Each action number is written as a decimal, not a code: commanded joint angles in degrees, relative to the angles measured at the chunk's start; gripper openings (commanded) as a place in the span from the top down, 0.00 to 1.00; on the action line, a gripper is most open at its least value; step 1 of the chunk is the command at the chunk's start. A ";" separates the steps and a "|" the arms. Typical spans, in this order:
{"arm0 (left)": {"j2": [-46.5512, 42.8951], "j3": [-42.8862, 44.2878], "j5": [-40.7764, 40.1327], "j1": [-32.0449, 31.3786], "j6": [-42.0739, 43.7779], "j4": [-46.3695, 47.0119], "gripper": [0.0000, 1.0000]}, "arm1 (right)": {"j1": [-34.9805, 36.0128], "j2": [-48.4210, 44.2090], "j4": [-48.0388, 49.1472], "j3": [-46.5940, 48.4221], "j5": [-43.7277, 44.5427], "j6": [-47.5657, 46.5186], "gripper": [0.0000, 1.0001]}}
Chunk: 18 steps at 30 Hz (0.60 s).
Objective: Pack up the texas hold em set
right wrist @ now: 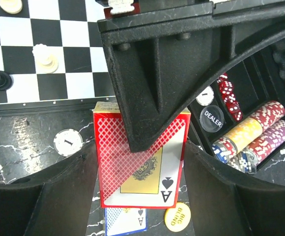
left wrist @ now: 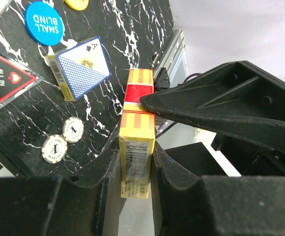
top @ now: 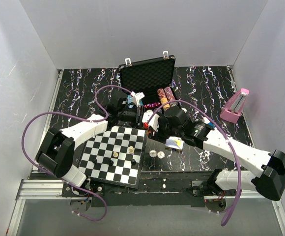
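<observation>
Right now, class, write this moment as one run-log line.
left gripper: shut on red card deck, broad faces | right gripper: opening across its width | briefcase: open, poker chips inside

A chessboard [top: 115,155] with scattered pieces [top: 131,149] lies front-left; a pink metronome [top: 235,105] stands far right

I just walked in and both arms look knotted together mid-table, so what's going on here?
Both arms grip one red-backed playing card box, in what looks like a handover. The right gripper spans its width, and the left gripper pinches its broad faces. The open black foam-lined briefcase already holds rows of multicoloured poker chips and red dice. A blue-backed card box and a round blue button lie outside on the table.
</observation>
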 commanded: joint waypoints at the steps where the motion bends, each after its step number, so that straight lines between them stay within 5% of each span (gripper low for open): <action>1: -4.26 4.06 -7.01 0.49 0.14 -0.11 1.00 | 0.42 -4.78 9.94 -2.59 7.10 5.54 0.22; 6: -7.95 4.06 -12.11 5.23 0.05 -0.73 1.00 | -1.41 -9.44 16.01 -6.20 11.32 12.20 0.16; 13: -11.82 5.55 -21.16 13.23 1.55 -4.33 1.00 | -15.55 -10.06 10.65 -2.59 6.16 28.73 0.13; 18: -5.69 13.45 -23.28 13.77 1.90 -7.05 1.00 | -25.93 -14.01 12.50 -6.72 1.86 38.14 0.12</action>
